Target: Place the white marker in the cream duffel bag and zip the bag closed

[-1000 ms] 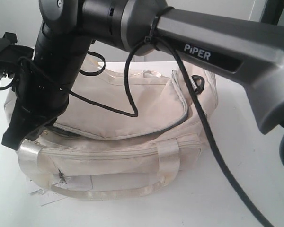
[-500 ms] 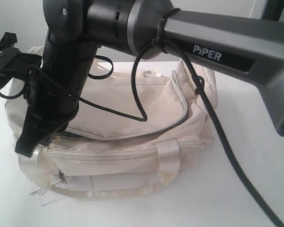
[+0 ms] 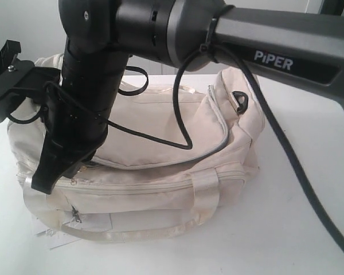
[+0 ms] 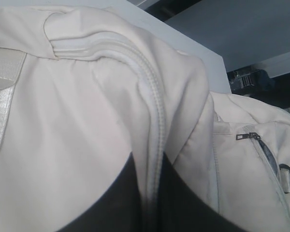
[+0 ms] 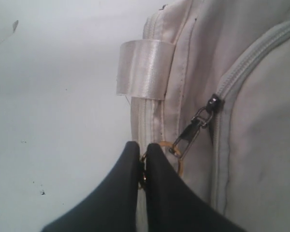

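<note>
On the white worktop (image 3: 275, 240) lies the cream bag (image 3: 155, 109); right pincer (image 5: 142, 147) clamped on its gold zipper ring (image 5: 164, 143), left pincer (image 4: 148, 159) clamped on its zipper seam (image 4: 154, 111).

White table (image 3: 264, 240), pale wall behind (image 3: 23, 20)

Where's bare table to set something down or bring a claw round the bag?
In the exterior view, bare table right of the bag, plus a strip in front, right of the paper tag. Crowded at its left end: right claw and left claw pinch the bag, cable draped over the top.
</note>
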Controlling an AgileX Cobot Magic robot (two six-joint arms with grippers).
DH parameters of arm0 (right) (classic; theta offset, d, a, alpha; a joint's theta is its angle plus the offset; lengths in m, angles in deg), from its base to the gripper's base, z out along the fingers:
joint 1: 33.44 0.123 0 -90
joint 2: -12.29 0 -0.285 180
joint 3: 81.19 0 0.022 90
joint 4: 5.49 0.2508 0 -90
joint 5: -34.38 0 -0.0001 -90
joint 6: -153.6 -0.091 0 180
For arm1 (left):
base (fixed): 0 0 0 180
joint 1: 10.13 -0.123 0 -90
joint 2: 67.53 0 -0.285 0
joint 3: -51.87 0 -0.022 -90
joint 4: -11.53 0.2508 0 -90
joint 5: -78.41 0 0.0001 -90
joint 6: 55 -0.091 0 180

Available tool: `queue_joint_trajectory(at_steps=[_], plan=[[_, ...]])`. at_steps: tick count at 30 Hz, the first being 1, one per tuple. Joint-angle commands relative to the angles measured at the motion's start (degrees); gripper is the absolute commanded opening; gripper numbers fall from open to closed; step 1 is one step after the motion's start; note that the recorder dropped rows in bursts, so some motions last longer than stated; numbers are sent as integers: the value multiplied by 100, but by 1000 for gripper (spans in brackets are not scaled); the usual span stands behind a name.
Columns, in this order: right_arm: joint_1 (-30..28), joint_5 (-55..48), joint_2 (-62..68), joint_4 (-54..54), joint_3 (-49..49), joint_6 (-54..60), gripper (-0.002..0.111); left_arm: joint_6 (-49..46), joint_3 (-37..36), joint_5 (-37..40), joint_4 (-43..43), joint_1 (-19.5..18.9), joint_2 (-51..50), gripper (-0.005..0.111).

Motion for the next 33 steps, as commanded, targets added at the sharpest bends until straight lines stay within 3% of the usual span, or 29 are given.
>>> queue_joint_trajectory(at_steps=[1,3,5,9,13,20,29,33], plan=[[33,-192,-69,-169,-52,-129,0,-27,43,-69,-230,-7,38,0],[33,-192,-69,-129,-52,-129,0,-27,43,-94,-204,-7,38,2],[33,-192,-69,-117,-52,-129,0,-49,43,-176,-73,-19,38,11],[33,-33,-69,-43,-52,-168,0,0,43,-248,-102,-273,61,50],[33,91,-69,-29,-52,-168,0,0,43,-236,-212,-561,172,69],[33,310,-69,-29,-52,-168,0,438,-32,646,798,-805,781,69],[33,267,-69,-29,-52,-168,0,560,-1732,-456,617,-805,2235,69],[33,267,-69,-29,-52,-168,0,528,-2552,-681,157,-778,2664,69]])
